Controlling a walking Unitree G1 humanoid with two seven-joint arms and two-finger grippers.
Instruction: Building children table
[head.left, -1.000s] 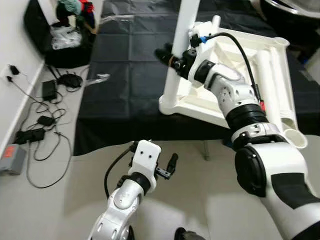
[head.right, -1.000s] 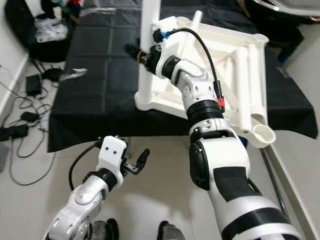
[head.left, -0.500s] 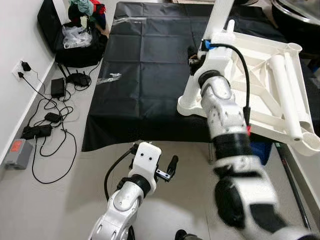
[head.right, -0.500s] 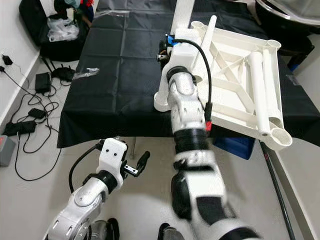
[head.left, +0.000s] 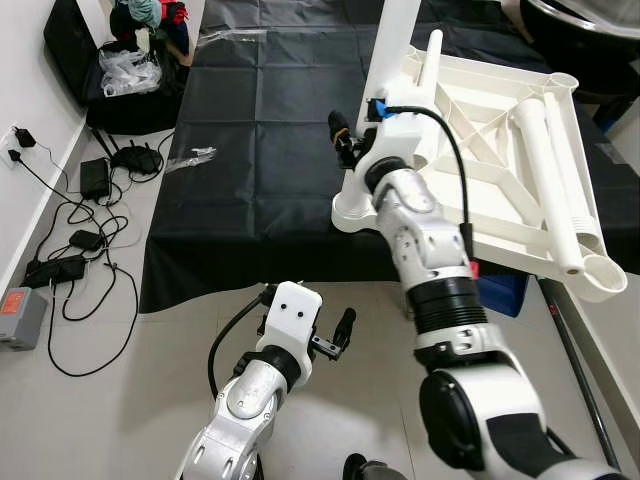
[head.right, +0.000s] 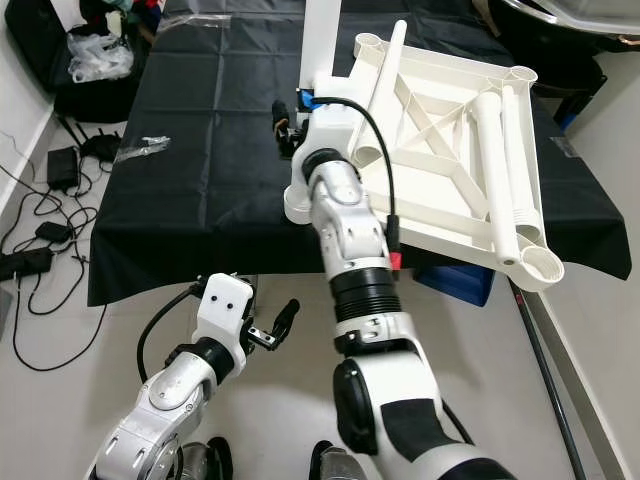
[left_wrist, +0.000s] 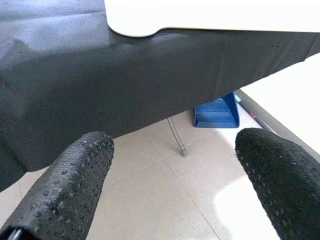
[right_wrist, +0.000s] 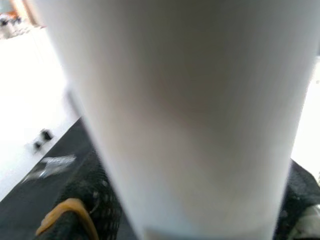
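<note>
An upside-down white table top (head.left: 480, 150) lies on a table draped in black cloth (head.left: 270, 130). One white leg (head.left: 393, 45) stands upright in its near left corner. My right gripper (head.left: 350, 135) is shut on this leg low down; in the right wrist view the leg (right_wrist: 180, 115) sits between both black fingers (right_wrist: 85, 205). Two loose white legs (head.left: 560, 180) lie along the top's right side. My left gripper (head.left: 335, 335) hangs open over the floor in front of the table, its fingers (left_wrist: 65, 185) wide apart with nothing between them.
Cables and power adapters (head.left: 90, 200) lie on the floor at the left by the wall, with a black bag of clothes (head.left: 130, 70) behind them. A plastic wrapper (head.left: 190, 157) lies on the cloth. A blue dustpan (left_wrist: 215, 112) sits under the table.
The picture has shifted only a little. My right gripper stays at the upright leg. The left arm has not moved.
</note>
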